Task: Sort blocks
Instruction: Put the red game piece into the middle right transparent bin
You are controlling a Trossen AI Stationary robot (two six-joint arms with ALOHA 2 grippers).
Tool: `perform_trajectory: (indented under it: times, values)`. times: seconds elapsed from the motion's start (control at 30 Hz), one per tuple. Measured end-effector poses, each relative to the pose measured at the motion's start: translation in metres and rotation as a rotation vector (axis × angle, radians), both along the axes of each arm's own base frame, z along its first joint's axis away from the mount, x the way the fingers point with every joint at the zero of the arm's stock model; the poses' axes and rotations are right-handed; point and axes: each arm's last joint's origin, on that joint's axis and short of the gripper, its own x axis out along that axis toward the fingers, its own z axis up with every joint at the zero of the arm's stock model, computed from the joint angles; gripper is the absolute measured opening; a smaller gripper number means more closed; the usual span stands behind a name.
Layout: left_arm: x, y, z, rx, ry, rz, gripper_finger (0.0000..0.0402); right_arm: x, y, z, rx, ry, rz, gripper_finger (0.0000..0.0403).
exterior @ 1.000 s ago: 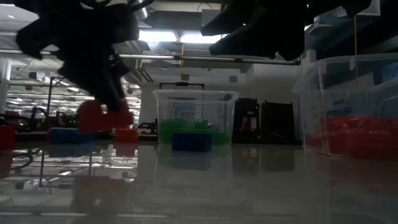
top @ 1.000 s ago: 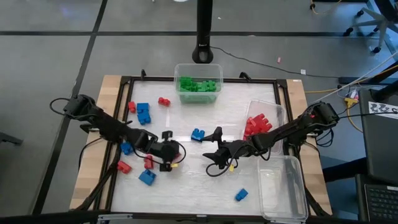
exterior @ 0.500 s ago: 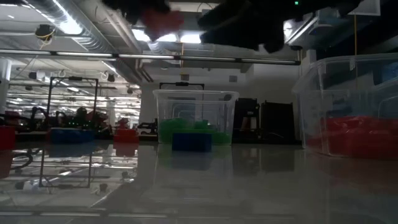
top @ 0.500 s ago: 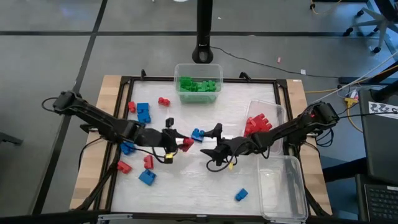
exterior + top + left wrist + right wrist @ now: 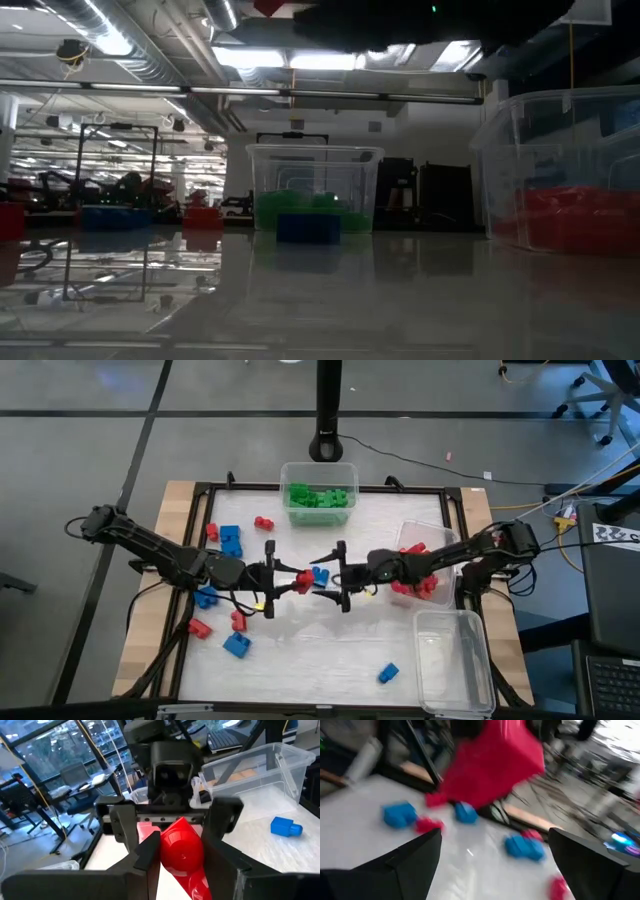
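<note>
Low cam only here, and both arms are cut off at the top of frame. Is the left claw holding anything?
Observer: Yes. The left claw is shut on a red block, held up off the table around its middle.
Operator: Where's the right one?
Observer: The right claw is open and points straight at the left claw, tips close to the block.
Operator: Does it have the block too?
Observer: No grip. In the right wrist view its fingers stand wide apart, with the block ahead of them.
</note>
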Motion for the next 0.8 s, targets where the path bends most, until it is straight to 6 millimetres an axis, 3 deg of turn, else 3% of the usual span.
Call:
perform_trajectory:
  times: [0.17,0.53,0.67,0.8]
  values:
    - [0.000,0.000,0.001,0.037,0.000,-0.007,0.0111,0.012,-0.006,0.004,0.104,-0.080,0.166,0.0365]
    - [0.000,0.000,0.001,0.066,-0.004,-0.012,0.0111,0.041,0.000,0.016,0.126,-0.113,0.252,0.0357]
    - [0.000,0.000,0.001,0.064,-0.007,-0.016,0.0111,0.042,0.001,0.018,0.126,-0.119,0.267,0.0314]
    - [0.000,-0.001,0.001,0.068,-0.005,-0.023,0.0111,0.042,0.000,0.018,0.125,-0.120,0.255,0.0241]
